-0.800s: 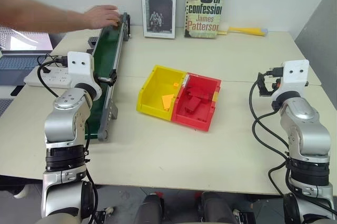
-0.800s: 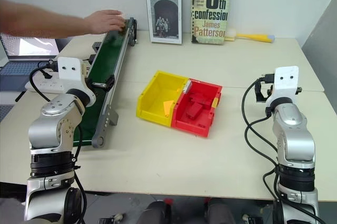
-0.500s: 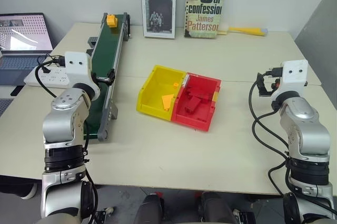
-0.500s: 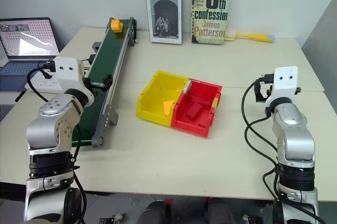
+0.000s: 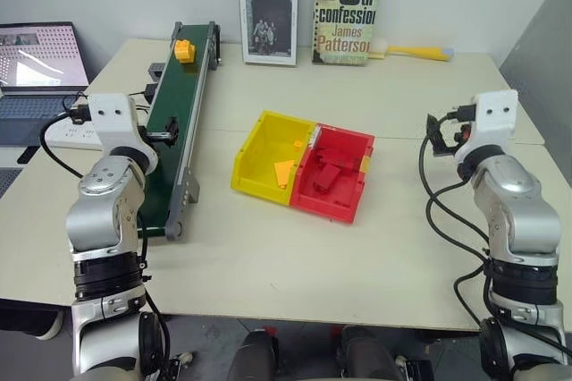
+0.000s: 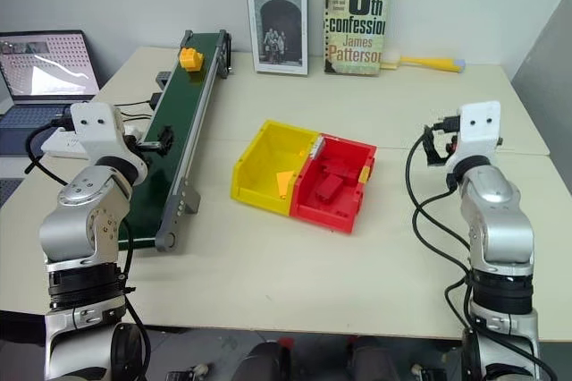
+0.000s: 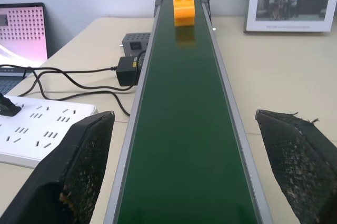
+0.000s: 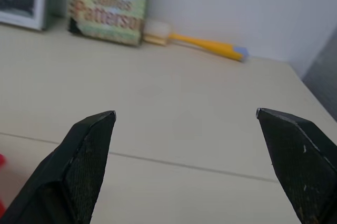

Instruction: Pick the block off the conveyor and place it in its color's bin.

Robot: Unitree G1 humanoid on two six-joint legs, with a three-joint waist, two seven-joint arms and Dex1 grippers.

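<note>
Nearest are the two arms over the pale beige table (image 5: 268, 256). The left gripper (image 7: 184, 166) has its two black fingers spread wide with nothing between them, hanging above the near stretch of the long narrow dark green conveyor belt in its grey metal frame (image 5: 174, 122), the fingers standing out past either side rail. The right gripper (image 8: 192, 161) is likewise spread wide and empty, pointing out over bare tabletop on the right side, well apart from everything else.

In the middle of the table sits the open-topped yellow plastic bin with a sloped front (image 5: 268, 153), joined on its right to a matching red plastic bin (image 5: 340, 171). A flat yellow wedge-shaped piece (image 5: 284, 172) lies inside the yellow one; red pieces lie in the red one.

To the left of the belt, a white power strip (image 7: 31, 129) lies on the table with black cables running to a small black adapter (image 7: 126, 70) just beside the frame. An open laptop (image 5: 40, 59) stands further left.

The small yellow-orange studded plastic brick (image 7: 184, 7) sits upright on the belt near its far end, well ahead of the left gripper and untouched.

Against the far wall lean two books, a grey "Graphic Design" volume (image 5: 269, 10) and a green-toned paperback (image 5: 349, 7), with a yellow-handled brush (image 5: 416, 52) lying beside them
</note>
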